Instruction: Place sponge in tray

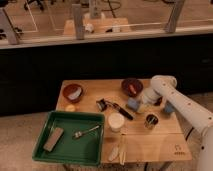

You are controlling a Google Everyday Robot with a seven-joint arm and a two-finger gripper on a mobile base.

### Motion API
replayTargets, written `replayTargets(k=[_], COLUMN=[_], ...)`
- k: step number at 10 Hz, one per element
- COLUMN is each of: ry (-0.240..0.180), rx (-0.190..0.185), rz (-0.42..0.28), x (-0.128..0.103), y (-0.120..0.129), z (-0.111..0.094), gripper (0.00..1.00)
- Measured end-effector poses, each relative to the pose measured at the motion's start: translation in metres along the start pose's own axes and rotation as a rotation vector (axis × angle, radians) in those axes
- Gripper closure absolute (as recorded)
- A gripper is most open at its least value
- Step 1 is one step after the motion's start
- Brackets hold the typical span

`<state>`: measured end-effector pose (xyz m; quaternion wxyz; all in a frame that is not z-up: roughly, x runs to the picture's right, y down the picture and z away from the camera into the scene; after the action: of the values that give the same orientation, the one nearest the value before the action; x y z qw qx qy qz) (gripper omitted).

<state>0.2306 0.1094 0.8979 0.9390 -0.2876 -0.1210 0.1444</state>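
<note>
The end effector [137, 105] was by the sponge [131, 104], whether clamped on it unclear, low over the tabletop [150, 145], well right of the tray [75, 150], just below a red bowl [131, 86].

Whether the tool [139, 106] by the sponge [132, 104] grips it is unclear; the arm [187, 109] is cropped right.

Light-blue sponge [132, 104] at pale pincer [140, 104] — dark-green tray [75, 114], dark-red bowls [65, 90], tan table [150, 145]

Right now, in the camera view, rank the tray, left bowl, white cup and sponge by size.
Largest first:
tray
left bowl
white cup
sponge
Cup and sponge look close. Whether the hand is shut on the sponge is unclear.
</note>
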Motion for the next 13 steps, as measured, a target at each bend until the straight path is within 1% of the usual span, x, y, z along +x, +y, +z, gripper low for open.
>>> replayTargets(k=[1, 2, 3, 4, 5, 6, 8, 9, 11, 13], ry=[-0.012, -0.016, -0.013, -0.014, -0.019, -0.028, -0.041, -0.048, -0.062, -0.070], rx=[0.017, 0.038, 0.070, 0.089, 0.108, 0.116, 0.120, 0.119, 0.102, 0.072], rz=[-0.029, -0.073, -0.140, -0.192, -0.259, -0.339, -0.459, -0.531, -0.697, -0.859], x=[-0.004, -0.012, -0.024, -0.033, -0.046, -0.067, -0.104, -0.127, -0.176, -0.222], y=[0.003, 0.007, 0.015, 0.021, 0.031, 0.041, 0.058, 0.069, 0.094, 0.119], z=[-0.018, -0.039, -0.068, -0.086, -0.106, -0.120, -0.124, -0.120, -0.106, -0.091], gripper=[1.00, 1.00, 1.00, 1.00, 1.00, 1.00, 1.00, 1.00, 1.00, 1.00])
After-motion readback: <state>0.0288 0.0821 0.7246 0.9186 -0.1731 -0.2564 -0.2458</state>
